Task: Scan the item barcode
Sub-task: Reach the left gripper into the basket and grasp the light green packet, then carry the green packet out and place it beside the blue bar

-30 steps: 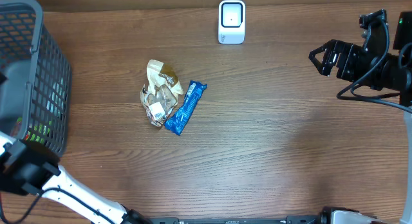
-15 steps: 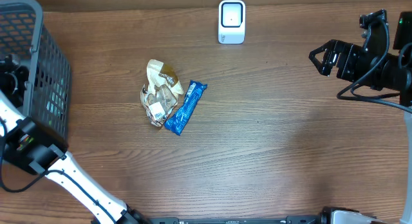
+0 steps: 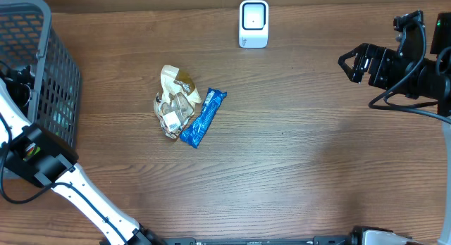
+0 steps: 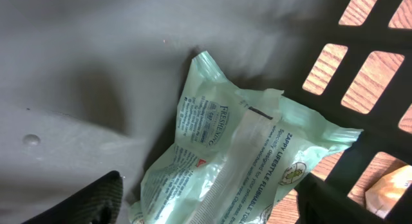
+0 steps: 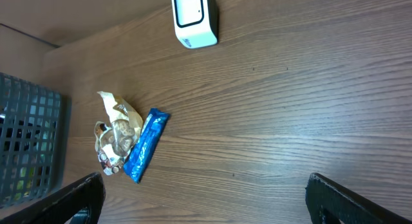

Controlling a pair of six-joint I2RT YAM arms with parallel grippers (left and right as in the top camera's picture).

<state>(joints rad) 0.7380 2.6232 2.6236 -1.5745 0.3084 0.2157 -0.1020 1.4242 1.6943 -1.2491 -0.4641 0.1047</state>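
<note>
A pale green wipes packet (image 4: 238, 147) lies on the grey floor of the basket (image 3: 60, 76), against its grid wall (image 4: 351, 40). My left gripper (image 4: 212, 192) is down inside the basket. It is open, with one finger on each side of the packet's near end. In the overhead view the basket hides those fingers and only the left arm (image 3: 35, 157) shows. The white scanner (image 3: 254, 23) stands at the table's far edge. My right gripper (image 3: 350, 64) hovers open and empty at the right, far from everything.
A crumpled beige wrapper (image 3: 175, 101) and a blue bar (image 3: 203, 117) lie touching on the wooden table left of centre. Both also show in the right wrist view, the wrapper (image 5: 116, 130) and the bar (image 5: 145, 145).
My left arm has come down and right from the left edge and reached into the basket. The basket's near wall has shifted slightly right. The right arm has stayed still.
</note>
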